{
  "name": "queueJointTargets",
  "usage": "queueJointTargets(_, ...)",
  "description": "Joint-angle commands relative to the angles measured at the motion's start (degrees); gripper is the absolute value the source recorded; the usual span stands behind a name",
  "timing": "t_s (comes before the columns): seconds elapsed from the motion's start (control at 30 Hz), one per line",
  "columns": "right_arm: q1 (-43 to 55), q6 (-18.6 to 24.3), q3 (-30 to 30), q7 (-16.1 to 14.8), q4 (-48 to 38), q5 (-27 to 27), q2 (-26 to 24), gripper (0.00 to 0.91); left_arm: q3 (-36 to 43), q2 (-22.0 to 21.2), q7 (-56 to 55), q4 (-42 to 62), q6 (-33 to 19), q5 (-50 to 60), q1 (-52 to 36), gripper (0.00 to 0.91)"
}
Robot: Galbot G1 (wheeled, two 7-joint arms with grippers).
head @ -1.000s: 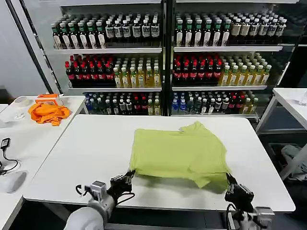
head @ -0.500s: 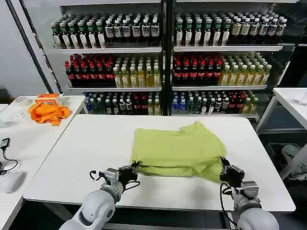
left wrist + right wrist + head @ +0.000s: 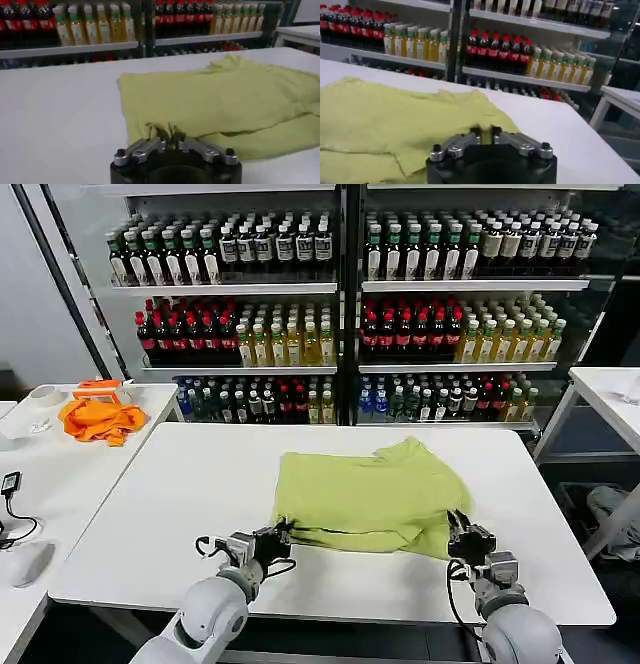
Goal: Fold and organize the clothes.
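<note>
We see the left gripper (image 3: 281, 533) clamped on the T-shirt (image 3: 370, 496) at its 7 o'clock corner. The right gripper (image 3: 459, 527) pinches the 5 o'clock corner on the white table (image 3: 170, 504).

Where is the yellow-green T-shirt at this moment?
In the head view, the yellow-green T-shirt lies on the white table, its near corners pinched by left gripper and right gripper.

Both arms have rounded grey shells and looping black cables — the left gripper (image 3: 280, 532) and right gripper (image 3: 459, 529) are black, with silver fingers (image 3: 145, 148) fixed by dark screws.
</note>
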Motion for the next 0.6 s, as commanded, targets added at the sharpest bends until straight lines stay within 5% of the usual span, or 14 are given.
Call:
queueJointTargets(0.03, -4.80, -0.27, 3.93, -0.15, 3.26, 0.41, 0.67, 0.907, -0.66, -0.22, 0.07, -1.62, -0.11, 0.27, 1.33, 0.907)
queueJointTargets(0.53, -5.54, -6.08, 7.81, 2.02, -3.82, 7.52, 1.90, 0.907, -2.64, -0.43, -0.74, 1.59, -1.64, 0.71, 3.20, 0.867)
queueJointTargets(0.57, -5.37, -6.10, 7.64, 2.08, -4.02, 7.67, 1.95, 0.856, -2.48, -0.58, -0.75, 1.78, -1.65, 0.68, 2.94, 0.403)
queueJointTargets(0.6, -5.07, -6.06, 7.30, 2.18, -4.34, 7.79, 2.06, 0.635, -2.30, -0.73, -0.73, 1.97, -1.68, 0.67, 2.75, 0.222)
